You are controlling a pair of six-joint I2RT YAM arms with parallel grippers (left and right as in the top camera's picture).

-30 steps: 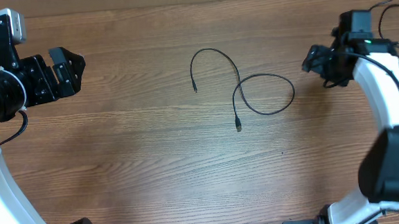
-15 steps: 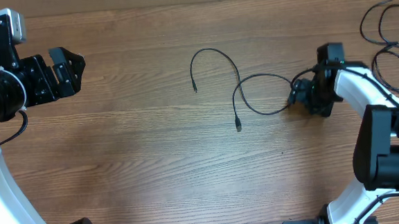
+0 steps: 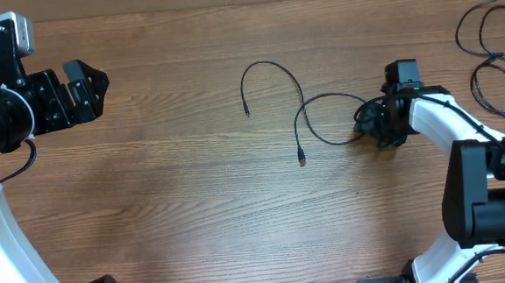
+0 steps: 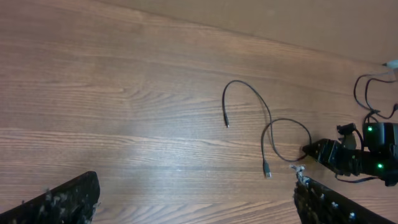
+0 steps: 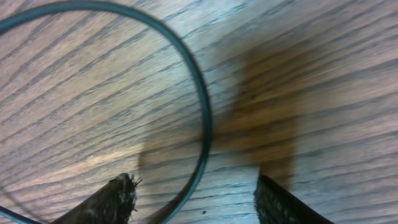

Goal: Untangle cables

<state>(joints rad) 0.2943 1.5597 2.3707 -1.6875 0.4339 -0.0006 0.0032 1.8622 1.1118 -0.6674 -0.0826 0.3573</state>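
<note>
Tabletop: a wooden table (image 3: 195, 206), plain brown grain, with both arms reaching in from the near edge.
Nearest cable end: the plug (image 3: 302, 160) of a thin black cable (image 3: 302, 96) lies flat near the middle of the table, pointing toward the near edge.
Cable shape: from that plug the cable runs away from the near edge, swings right into an open loop, then arcs left and drops to its second small end left of centre (one loose S, not knotted that I can see).
Right gripper (image 3: 367, 126): down at the table on the right edge of the loop. In the wrist view its two fingers (image 5: 118, 199) stand apart with the cable (image 5: 202, 118) curving between them; there is a gap on either side of the cord, so nothing is pinched.
Left gripper (image 3: 94, 91): well off to the left, far from the cable, jaws spread wide and carrying nothing. Its own camera looks across the table at the cable (image 4: 267, 134).
Far right corner: more loose cables (image 3: 484, 57), thin and black, lie in overlapping curves, well apart from the centre cable. How they cross I cannot tell.
</note>
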